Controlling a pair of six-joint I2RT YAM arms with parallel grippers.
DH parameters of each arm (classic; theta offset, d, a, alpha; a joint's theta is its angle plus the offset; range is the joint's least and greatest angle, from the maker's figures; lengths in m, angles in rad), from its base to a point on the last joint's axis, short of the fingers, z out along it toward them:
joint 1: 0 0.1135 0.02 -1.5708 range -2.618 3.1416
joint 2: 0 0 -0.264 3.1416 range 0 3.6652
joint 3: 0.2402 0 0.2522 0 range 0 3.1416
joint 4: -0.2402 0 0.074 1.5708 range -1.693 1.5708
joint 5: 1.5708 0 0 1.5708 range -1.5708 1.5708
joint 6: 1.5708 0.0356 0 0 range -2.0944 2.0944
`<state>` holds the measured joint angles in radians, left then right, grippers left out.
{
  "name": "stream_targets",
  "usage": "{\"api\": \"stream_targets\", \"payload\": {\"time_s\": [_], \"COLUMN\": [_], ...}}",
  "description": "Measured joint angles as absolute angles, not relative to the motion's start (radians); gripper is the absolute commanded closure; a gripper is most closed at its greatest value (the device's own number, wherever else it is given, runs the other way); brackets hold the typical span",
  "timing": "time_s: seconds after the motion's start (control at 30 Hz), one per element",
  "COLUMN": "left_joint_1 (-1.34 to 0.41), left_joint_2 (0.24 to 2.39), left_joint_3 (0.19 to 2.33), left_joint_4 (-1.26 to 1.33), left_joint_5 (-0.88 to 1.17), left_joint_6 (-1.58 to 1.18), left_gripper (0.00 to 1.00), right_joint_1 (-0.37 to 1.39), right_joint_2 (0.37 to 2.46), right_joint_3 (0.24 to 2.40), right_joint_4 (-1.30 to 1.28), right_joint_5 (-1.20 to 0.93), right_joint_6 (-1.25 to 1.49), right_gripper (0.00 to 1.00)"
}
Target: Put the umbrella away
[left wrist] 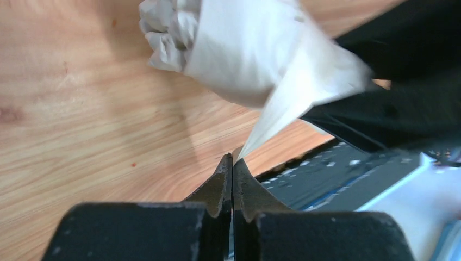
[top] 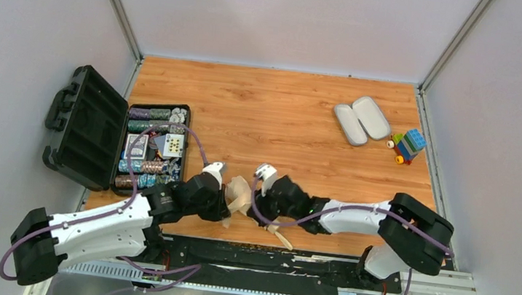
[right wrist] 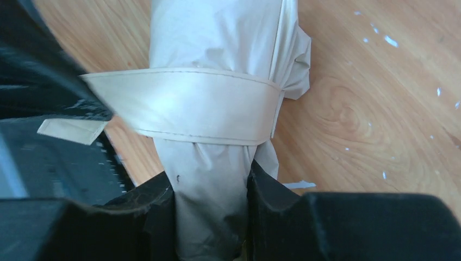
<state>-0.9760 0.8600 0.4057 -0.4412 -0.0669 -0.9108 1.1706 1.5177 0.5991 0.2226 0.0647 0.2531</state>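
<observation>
The beige folded umbrella [top: 239,195] lies near the table's front edge between both arms, its pale handle [top: 279,235] pointing toward the front. My right gripper [right wrist: 211,182] is shut on the umbrella's body [right wrist: 217,43], just below the strap [right wrist: 190,103] that wraps round the fabric. My left gripper [left wrist: 232,162] is shut on the end of the strap tab [left wrist: 282,111], which stretches taut from the bundle [left wrist: 239,49]. In the top view the left gripper [top: 226,204] sits left of the umbrella and the right gripper [top: 259,195] sits right of it.
An open black case [top: 85,125] full of poker chips [top: 149,152] stands at the left. A lilac-grey open hard case [top: 361,119] and a toy block vehicle [top: 407,145] lie at the back right. A black strip [top: 268,258] runs along the table's front edge.
</observation>
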Motion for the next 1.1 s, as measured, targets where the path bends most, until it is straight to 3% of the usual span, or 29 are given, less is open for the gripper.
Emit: {"api": "stream_targets", "payload": {"time_s": [0.1, 0.23, 0.5, 0.63, 0.73, 0.97, 1.1], "left_joint_1": [-0.971, -0.980, -1.023, -1.028, -1.031, -1.039, -1.039], "left_joint_2": [0.813, 0.811, 0.962, 0.999, 1.003, 1.008, 1.017], "left_joint_3": [0.469, 0.411, 0.331, 0.308, 0.307, 0.297, 0.297], "left_joint_4": [-0.443, -0.363, -0.196, -0.125, -0.116, -0.138, -0.136], "left_joint_5": [-0.055, -0.007, -0.022, -0.032, -0.036, -0.039, -0.040], "left_joint_6": [-0.900, -0.912, -0.943, -0.952, -0.955, -0.955, -0.956], "left_gripper": [1.00, 1.00, 1.00, 1.00, 1.00, 1.00, 1.00], "right_joint_1": [0.982, 0.882, 0.778, 0.772, 0.773, 0.776, 0.774], "right_joint_2": [1.505, 1.574, 1.917, 1.993, 1.950, 1.631, 1.459], "right_joint_3": [0.516, 0.435, 0.361, 0.340, 0.335, 0.385, 0.434], "right_joint_4": [0.373, 0.579, 1.145, 1.296, 1.232, 0.667, 0.389], "right_joint_5": [-0.241, -0.517, -0.794, -0.803, -0.790, -0.684, -0.583], "right_joint_6": [0.462, 0.694, 1.056, 1.120, 1.090, 0.853, 0.719], "right_gripper": [1.00, 1.00, 0.99, 0.70, 0.53, 0.41, 0.41]}}
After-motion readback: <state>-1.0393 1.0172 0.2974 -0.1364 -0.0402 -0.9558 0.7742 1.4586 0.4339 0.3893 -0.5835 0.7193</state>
